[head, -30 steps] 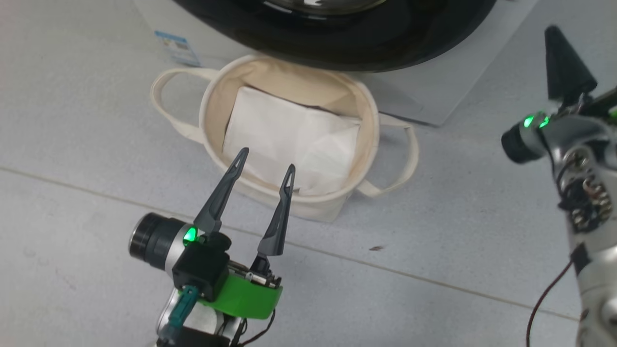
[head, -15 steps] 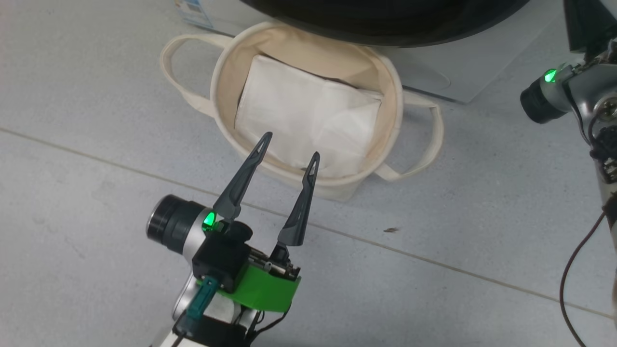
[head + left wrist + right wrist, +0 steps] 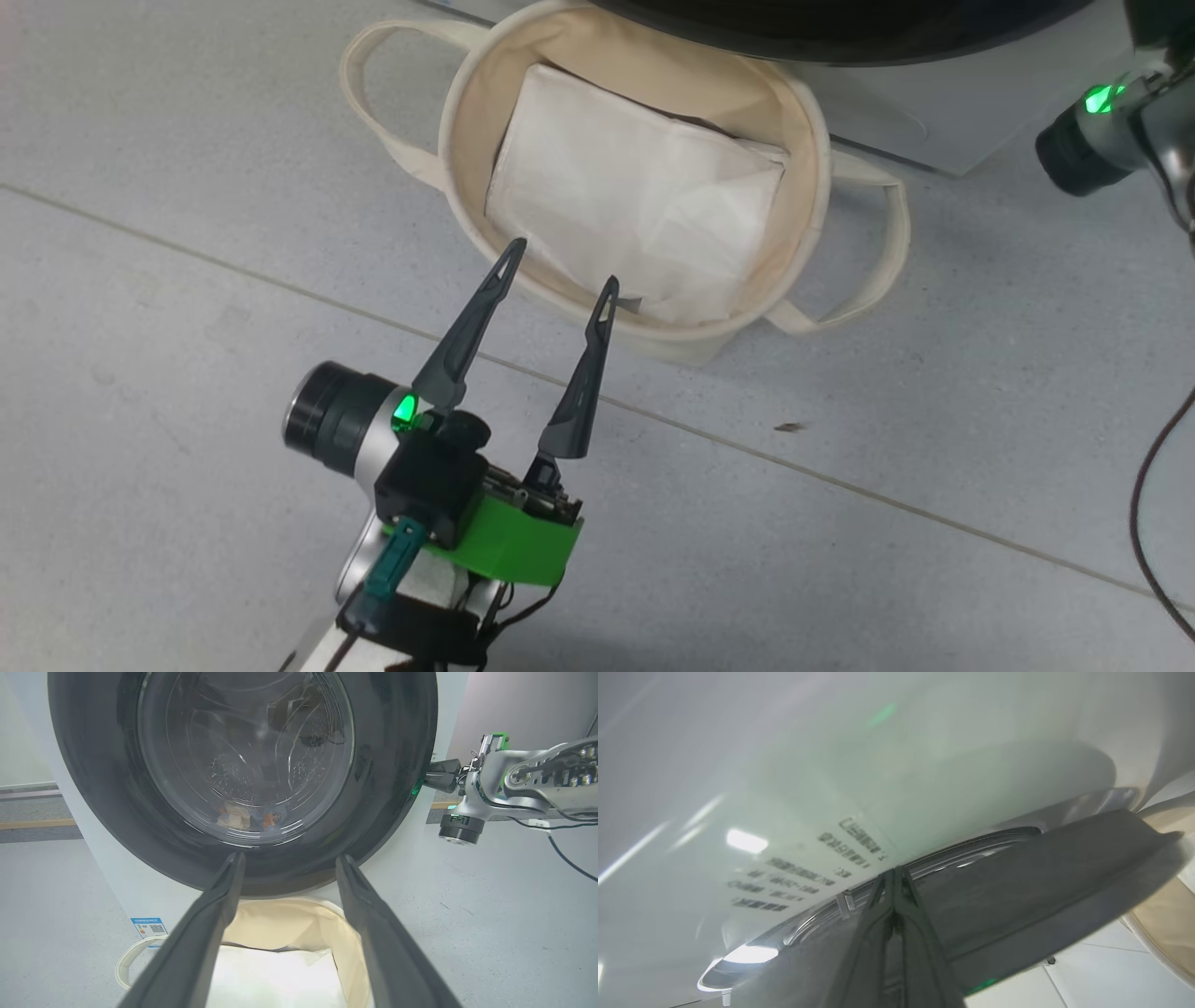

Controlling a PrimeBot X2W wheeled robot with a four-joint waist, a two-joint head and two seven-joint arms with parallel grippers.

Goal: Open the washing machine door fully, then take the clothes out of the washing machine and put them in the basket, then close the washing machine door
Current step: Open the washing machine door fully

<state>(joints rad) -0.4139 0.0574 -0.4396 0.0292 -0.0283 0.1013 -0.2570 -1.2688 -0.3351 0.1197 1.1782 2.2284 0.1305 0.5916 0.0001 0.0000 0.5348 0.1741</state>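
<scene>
Black door (image 3: 93, 788): seen shut on the machine (image 3: 154, 896); step 1 is judged not yet done.
Clothes (image 3: 247, 817): seen through the glass, low in the drum.
Basket (image 3: 812, 140): set on the floor just below the door, a white sheet (image 3: 635, 205) in it.
Right gripper (image 3: 894, 876): clenched, nothing held, tips pushed at the door's edge.
Left gripper (image 3: 560, 263): spread wide, empty, held over the basket's near rim.
Risk: the smooth rim could be slipped off by the 2 thin tips, so the door would stay shut. The left gripper could be hit if the door is swung out.
</scene>
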